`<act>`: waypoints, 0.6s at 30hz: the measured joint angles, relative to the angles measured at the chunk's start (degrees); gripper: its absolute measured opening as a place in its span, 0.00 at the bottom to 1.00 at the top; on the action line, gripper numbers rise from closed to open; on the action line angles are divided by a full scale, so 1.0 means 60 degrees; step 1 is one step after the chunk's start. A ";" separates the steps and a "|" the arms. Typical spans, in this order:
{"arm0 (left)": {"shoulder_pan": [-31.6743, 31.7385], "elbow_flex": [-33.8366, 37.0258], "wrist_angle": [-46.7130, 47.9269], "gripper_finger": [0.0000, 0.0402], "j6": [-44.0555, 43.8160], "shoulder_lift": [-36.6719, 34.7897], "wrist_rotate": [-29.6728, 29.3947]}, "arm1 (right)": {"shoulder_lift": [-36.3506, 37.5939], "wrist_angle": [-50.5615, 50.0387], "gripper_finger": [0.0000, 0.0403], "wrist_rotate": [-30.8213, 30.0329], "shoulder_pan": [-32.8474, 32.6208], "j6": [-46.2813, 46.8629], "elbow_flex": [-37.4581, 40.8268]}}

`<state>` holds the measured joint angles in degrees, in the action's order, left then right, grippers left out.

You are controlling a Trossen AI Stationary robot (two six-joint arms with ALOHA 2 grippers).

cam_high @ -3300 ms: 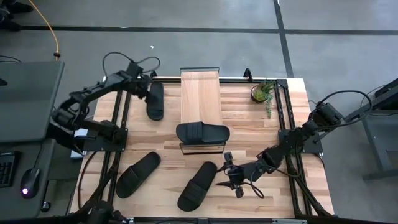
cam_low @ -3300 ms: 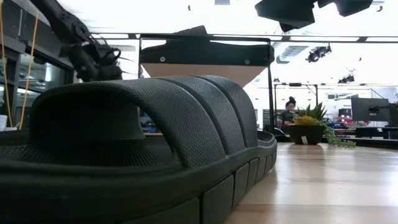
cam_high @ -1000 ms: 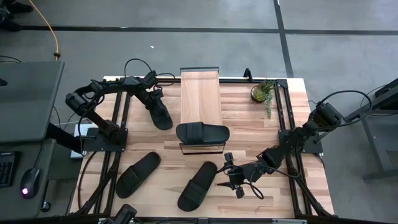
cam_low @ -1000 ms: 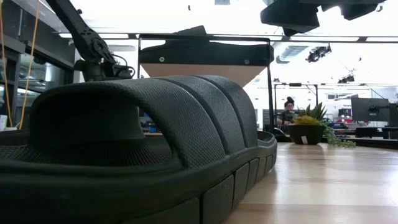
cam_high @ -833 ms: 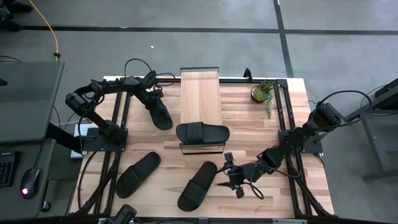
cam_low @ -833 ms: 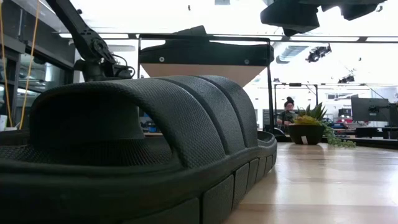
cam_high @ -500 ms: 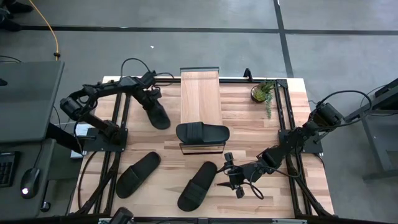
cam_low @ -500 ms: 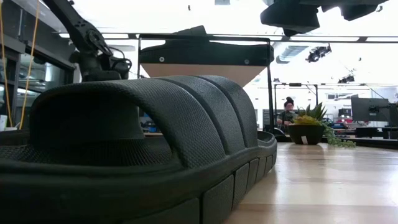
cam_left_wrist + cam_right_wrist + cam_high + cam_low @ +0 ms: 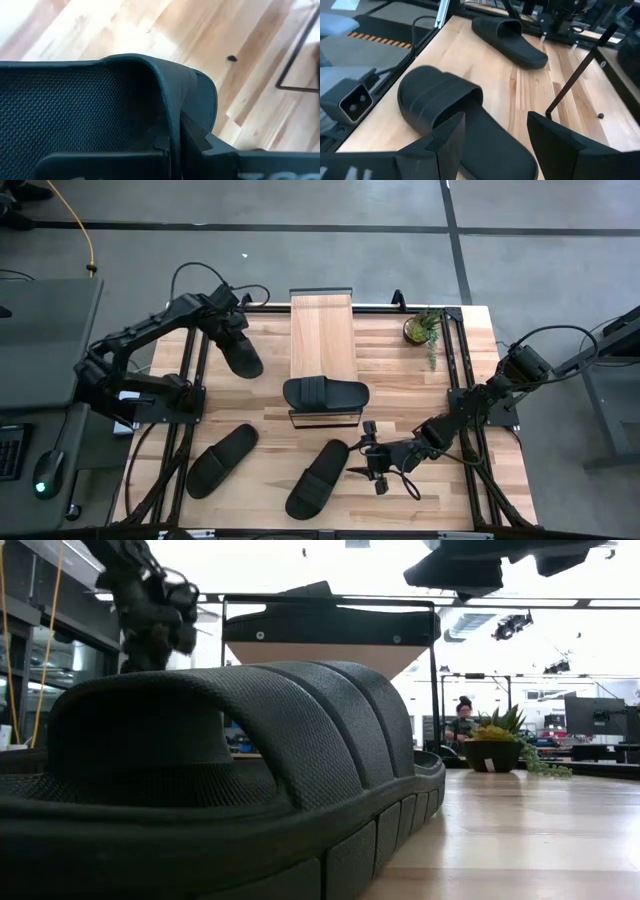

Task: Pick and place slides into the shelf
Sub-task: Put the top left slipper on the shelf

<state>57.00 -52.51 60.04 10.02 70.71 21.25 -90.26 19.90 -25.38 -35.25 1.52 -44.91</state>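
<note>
A black slide (image 9: 85, 110) fills the view above the slatted tabletop (image 9: 165, 30).

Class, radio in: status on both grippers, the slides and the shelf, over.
Left gripper shut on a slide, far-left. Right gripper open, by a near slide. One slide lies on the shelf. Shelf top bare behind it.

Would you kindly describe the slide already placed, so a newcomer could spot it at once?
Find the shelf, the pale plank running down the table's middle. At its near end one black slide lies crosswise. It alone rests on the plank; the others are on the tabletop or in the left pincer.
</note>
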 joint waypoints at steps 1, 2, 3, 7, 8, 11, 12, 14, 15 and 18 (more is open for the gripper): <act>-0.0110 -0.0155 0.0154 0.01 0.0000 -0.0126 -0.0035 | 0.0013 0.0076 0.51 -0.0004 0.0001 -0.0005 0.0000; -0.0226 -0.0326 0.0298 0.01 0.0000 -0.0257 -0.0032 | 0.0065 0.0098 0.51 -0.0004 0.0001 -0.0044 0.0000; -0.0361 -0.0514 0.0472 0.01 0.0000 -0.0376 -0.0011 | 0.0130 0.0119 0.51 -0.0011 0.0001 -0.0045 -0.0001; -0.1188 -0.1279 0.0987 0.01 -0.0113 -0.0669 0.0001 | 0.0441 -0.0324 0.51 -0.0201 0.0012 -0.0052 -0.0291; -0.1449 -0.1488 0.1042 0.01 -0.0209 -0.0715 0.0001 | 0.0524 -0.0458 0.51 -0.0212 0.0019 -0.0069 -0.0403; -0.2298 -0.2090 0.1286 0.01 -0.0251 -0.0764 0.0040 | 0.0706 -0.0970 0.51 -0.0270 0.0063 -0.0414 -0.0775; -0.2620 -0.2283 0.1320 0.01 -0.0272 -0.0764 0.0068 | 0.0732 -0.1186 0.51 -0.0272 0.0068 -0.0637 -0.0914; -0.3258 -0.2643 0.1311 0.01 -0.0329 -0.0764 0.0237 | 0.0759 -0.1734 0.51 -0.0444 0.0066 -0.1243 -0.1204; -0.3578 -0.2799 0.1298 0.01 -0.0410 -0.0767 0.0314 | 0.0759 -0.1988 0.51 -0.0658 0.0065 -0.1563 -0.1359; -0.4480 -0.3237 0.1299 0.01 -0.0584 -0.0767 0.0384 | 0.0759 -0.2921 0.51 -0.1529 0.0069 -0.2213 -0.1878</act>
<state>30.12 -71.94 67.84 6.52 66.11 23.55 -85.71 2.38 -34.55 -34.84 -11.76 -56.17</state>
